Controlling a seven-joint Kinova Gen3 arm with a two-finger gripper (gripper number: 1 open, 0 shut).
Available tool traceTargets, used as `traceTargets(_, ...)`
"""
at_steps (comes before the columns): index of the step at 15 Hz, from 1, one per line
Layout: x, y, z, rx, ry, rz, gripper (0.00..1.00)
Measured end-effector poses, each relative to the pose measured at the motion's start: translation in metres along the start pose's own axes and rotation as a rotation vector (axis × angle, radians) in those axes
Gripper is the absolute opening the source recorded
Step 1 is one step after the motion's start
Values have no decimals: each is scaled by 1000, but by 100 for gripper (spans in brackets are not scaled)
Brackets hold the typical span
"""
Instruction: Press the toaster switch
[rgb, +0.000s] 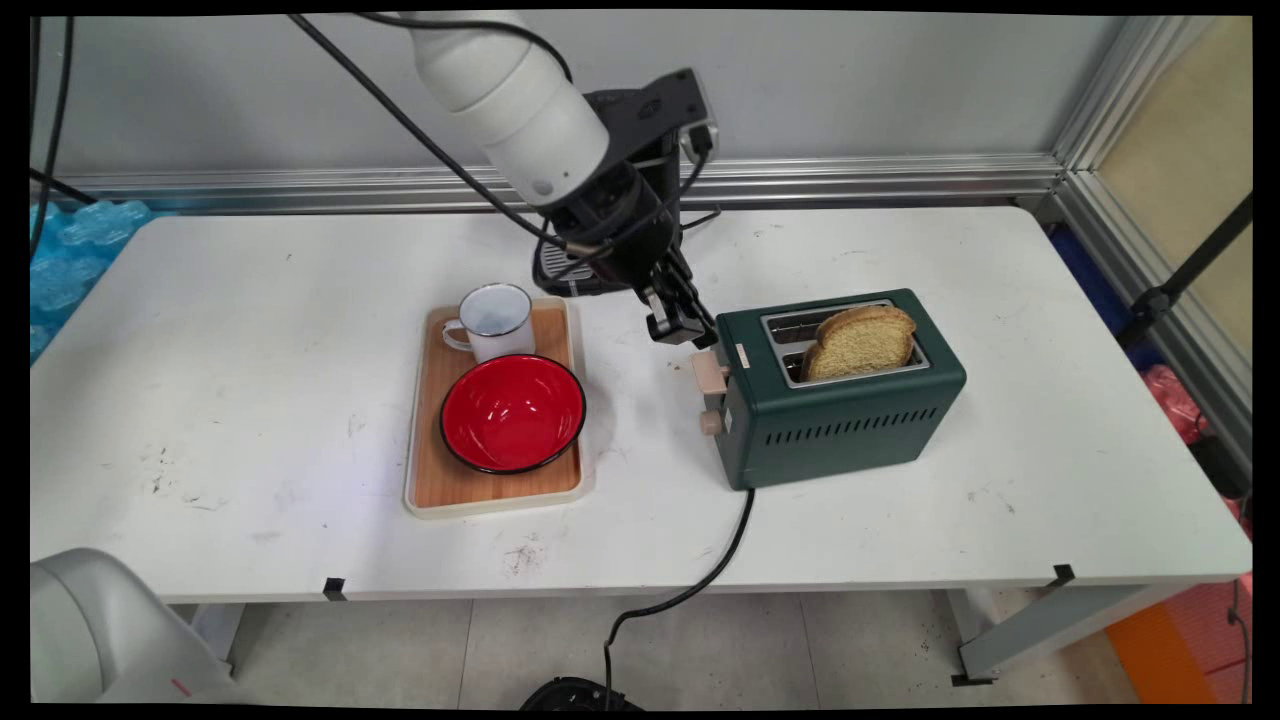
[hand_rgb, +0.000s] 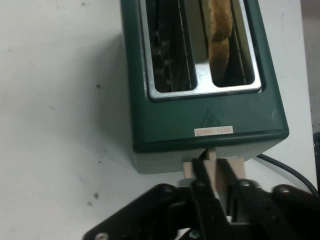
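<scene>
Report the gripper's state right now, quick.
Gripper: fingers nearly closed at the beige lever on the green toaster; whether they clamp it cannot be told.

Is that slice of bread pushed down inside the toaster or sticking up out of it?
Sticking up. The bread slice rises well above the green toaster, standing in its nearer slot; the other slot is empty.

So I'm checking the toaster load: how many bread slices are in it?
1. A single bread slice stands in the toaster's slot nearer the camera in the main view; the other slot looks empty in the hand view.
</scene>
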Motion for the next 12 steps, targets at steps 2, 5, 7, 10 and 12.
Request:
traceTargets(2, 0, 1, 8, -5, -9, 3, 0)
traceTargets(5, 0, 2, 18, -9, -23, 5, 0)
traceTargets(7, 0, 3, 25, -13, -32, 6, 0)
traceTargets(10, -1, 4, 36, -17, -45, 7, 0)
traceTargets(12, -1, 4, 41, -19, -52, 8, 0)
